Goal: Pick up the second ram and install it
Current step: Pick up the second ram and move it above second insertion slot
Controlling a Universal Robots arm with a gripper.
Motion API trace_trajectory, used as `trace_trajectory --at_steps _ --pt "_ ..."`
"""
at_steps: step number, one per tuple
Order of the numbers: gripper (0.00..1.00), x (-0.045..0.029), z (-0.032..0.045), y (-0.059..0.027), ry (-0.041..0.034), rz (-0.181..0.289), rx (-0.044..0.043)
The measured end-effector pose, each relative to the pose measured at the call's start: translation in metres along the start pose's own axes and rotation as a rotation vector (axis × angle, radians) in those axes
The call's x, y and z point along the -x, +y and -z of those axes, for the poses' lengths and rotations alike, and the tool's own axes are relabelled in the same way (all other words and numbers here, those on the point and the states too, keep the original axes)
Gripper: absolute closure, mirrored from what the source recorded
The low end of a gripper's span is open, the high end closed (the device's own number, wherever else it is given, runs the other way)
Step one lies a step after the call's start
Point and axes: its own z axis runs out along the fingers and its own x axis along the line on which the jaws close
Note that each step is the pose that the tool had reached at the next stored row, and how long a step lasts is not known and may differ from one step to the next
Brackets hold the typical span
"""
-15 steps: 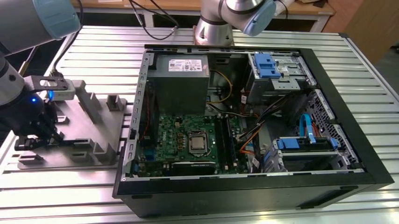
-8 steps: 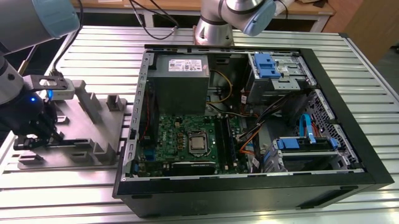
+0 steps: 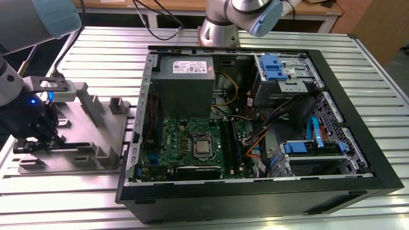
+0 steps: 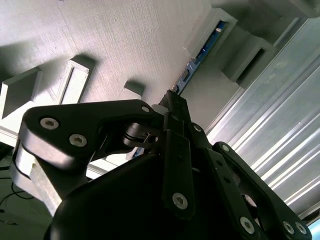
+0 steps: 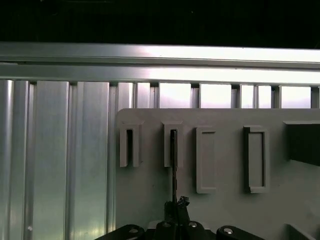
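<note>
Broadly, the open computer case [image 3: 255,196] lies on its side on the slatted aluminium table [image 3: 76,201], with its motherboard [image 3: 185,139] facing up. Beside it, at the exterior view's left, sits the grey moulded tray [image 3: 89,139]. Over that tray the gripper [image 5: 174,216] is closed on the second ram [image 5: 173,170] (edge-on in the first wrist view), whose far end stands in a slotted peg [image 5: 179,145].

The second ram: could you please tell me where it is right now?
The second ram stands on edge in the grey tray at the exterior view's left, beside the computer case, with the gripper shut on it.
</note>
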Motion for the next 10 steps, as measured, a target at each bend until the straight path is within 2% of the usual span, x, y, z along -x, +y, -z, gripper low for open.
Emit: trace_trajectory --at_steps 10 --pt "0.89 0.0 0.0001 0.0 0.0002 -0.008 -0.0002"
